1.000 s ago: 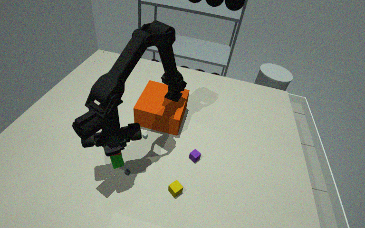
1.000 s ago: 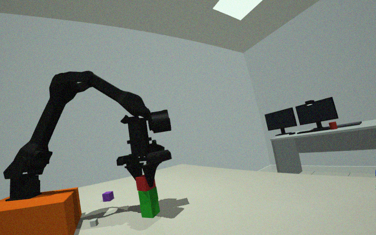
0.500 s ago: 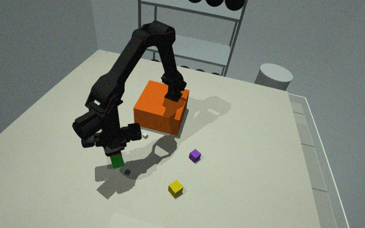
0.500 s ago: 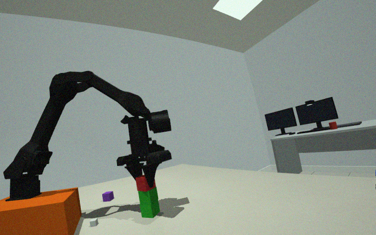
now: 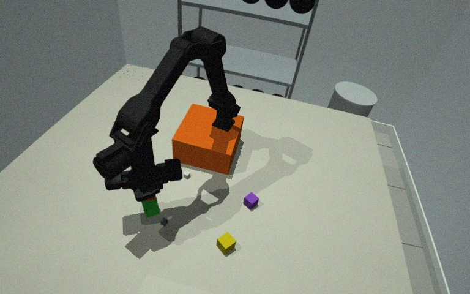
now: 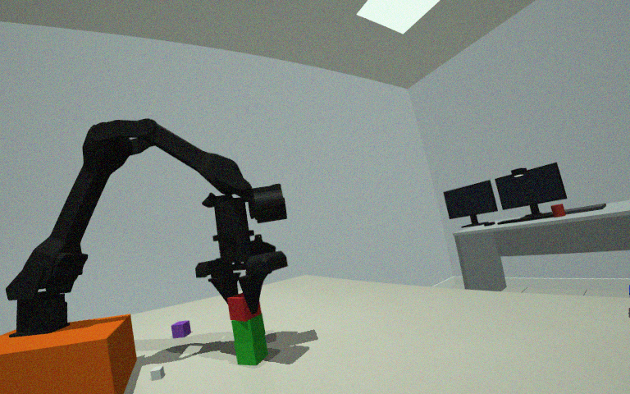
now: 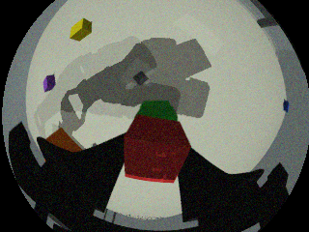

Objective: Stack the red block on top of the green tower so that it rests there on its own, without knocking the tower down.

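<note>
The red block (image 5: pixel 150 198) (image 6: pixel 239 309) (image 7: pixel 156 157) sits on top of the green tower (image 5: pixel 151 208) (image 6: pixel 248 342) (image 7: pixel 159 110), with its underside touching the tower's top in the exterior view. The tower stands upright on the table. My gripper (image 6: pixel 240 307) (image 7: pixel 154 141) points down over the tower, with one finger on each side of the red block. The fingers are slightly open and still very close to the block's sides; any gap is too small to make out. In the top view the gripper hides most of the red block.
A yellow block (image 5: pixel 226 243) (image 7: pixel 80 30) and a purple block (image 5: pixel 251 201) (image 6: pixel 180 328) (image 7: pixel 49 83) lie on the table. A small dark cube (image 5: pixel 163 222) (image 7: pixel 140 77) lies near the tower. A small pale cube (image 5: pixel 186 174) (image 6: pixel 157 373) lies near the orange base box (image 5: pixel 201 155) (image 6: pixel 55 371).
</note>
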### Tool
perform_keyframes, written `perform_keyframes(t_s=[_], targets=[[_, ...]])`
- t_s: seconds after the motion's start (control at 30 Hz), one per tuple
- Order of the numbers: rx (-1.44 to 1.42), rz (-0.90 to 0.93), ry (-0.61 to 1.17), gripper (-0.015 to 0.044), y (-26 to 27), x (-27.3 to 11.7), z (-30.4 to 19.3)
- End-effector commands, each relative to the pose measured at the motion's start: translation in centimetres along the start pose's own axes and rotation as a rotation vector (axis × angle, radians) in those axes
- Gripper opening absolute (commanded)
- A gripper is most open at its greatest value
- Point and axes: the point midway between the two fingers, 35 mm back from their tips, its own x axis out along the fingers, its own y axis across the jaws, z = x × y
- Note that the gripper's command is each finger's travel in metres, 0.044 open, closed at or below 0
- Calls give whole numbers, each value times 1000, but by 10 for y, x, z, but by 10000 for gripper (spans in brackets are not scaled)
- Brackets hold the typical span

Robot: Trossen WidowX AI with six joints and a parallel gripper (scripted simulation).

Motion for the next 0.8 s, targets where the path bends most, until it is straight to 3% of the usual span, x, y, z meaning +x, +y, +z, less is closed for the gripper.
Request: perform_keyframes(t_s=[0.0,0.17,0.77], targets=[[0,0,0,315,0,1,0],[0,0,0,440,0,1,0],[0,0,0,440,0,1,0]])
